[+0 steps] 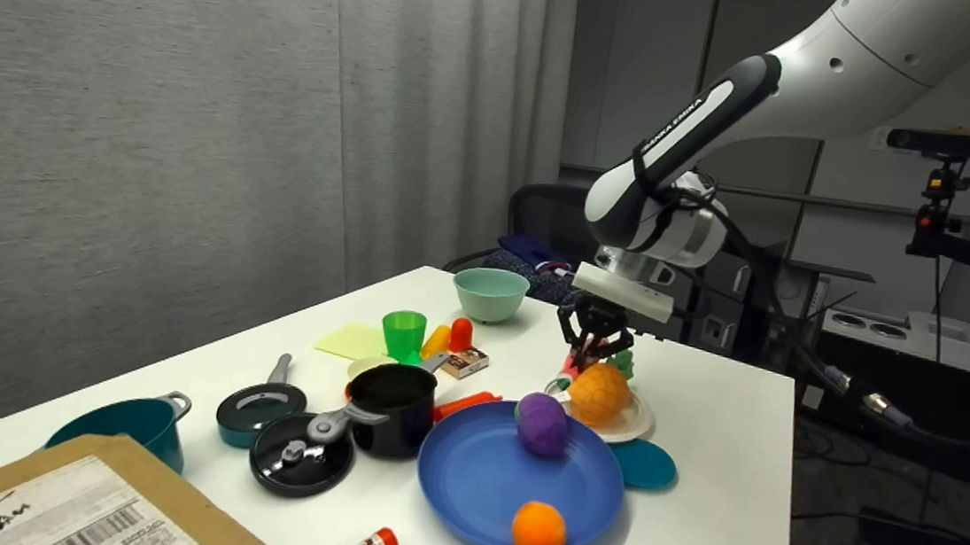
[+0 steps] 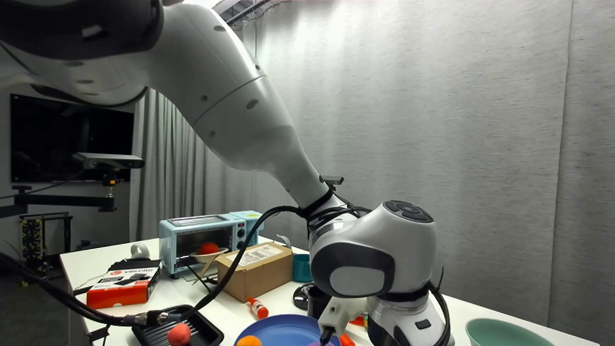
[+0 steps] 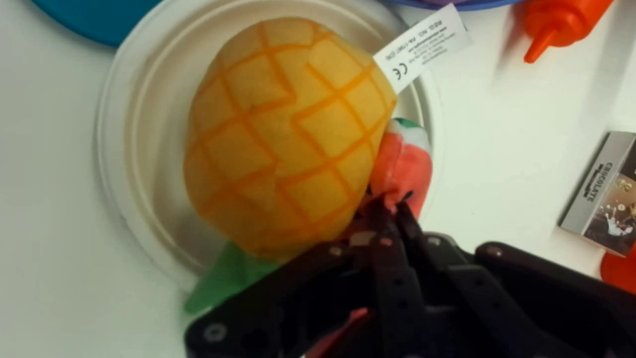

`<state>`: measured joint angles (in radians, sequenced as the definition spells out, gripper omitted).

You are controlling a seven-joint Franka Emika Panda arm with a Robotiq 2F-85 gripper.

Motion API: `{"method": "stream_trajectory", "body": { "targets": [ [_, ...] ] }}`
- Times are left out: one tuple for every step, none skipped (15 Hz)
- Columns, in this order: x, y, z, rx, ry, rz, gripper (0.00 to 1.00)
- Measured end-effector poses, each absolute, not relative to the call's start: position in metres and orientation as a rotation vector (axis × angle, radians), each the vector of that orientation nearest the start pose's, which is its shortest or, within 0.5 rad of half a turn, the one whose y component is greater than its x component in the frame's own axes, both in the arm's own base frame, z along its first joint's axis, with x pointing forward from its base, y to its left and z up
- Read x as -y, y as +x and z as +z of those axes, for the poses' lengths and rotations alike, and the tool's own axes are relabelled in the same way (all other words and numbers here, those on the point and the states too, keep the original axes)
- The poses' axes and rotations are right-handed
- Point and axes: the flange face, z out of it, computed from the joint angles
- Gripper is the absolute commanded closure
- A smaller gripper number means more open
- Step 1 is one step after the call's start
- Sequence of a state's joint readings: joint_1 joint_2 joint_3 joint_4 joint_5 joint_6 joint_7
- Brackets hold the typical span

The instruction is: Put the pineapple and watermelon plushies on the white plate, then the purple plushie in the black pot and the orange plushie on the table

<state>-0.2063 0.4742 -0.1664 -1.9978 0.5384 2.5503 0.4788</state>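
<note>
Gripper pinching the watermelon plushie at the edge of the white plate
Its jaws are pressed together on the red cloth — the pineapple plushie sits just beside, on the plate. Nearer in an exterior view, a blue plate holds the purple plushie, far side, and the orange plushie, near side — just left, the black pot stands on the table.
</note>
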Motion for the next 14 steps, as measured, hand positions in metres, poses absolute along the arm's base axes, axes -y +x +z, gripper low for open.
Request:
{"method": "stream_trajectory", "body": {
  "targets": [
    [0.223,0.574,0.224,-1.7,-2.348,-0.106,0.99],
    [0.218,0.576,0.218,-1.688,-2.366,-0.094,0.72],
    [0.215,0.578,0.215,-1.676,-2.382,-0.089,0.69],
    [0.212,0.58,0.214,-1.664,-2.397,-0.088,0.62],
    [0.21,0.582,0.215,-1.651,-2.412,-0.092,0.55],
    [0.209,0.585,0.217,-1.636,-2.427,-0.097,0.46],
    [0.207,0.587,0.22,-1.617,-2.446,-0.105,0.4],
    [0.205,0.59,0.224,-1.597,-2.465,-0.115,0.31],
    [0.203,0.592,0.229,-1.573,-2.488,-0.128,0.24],
    [0.199,0.595,0.235,-1.537,-2.513,-0.145,0.18],
    [0.194,0.598,0.243,-1.481,-2.543,-0.16,0.09],
    [0.186,0.601,0.252,-1.41,-2.572,-0.167,0.03],
    [0.177,0.604,0.261,-1.334,-2.599,-0.164,0.0],
    [0.167,0.606,0.269,-1.261,-2.622,-0.155,0.0]
  ]
}}
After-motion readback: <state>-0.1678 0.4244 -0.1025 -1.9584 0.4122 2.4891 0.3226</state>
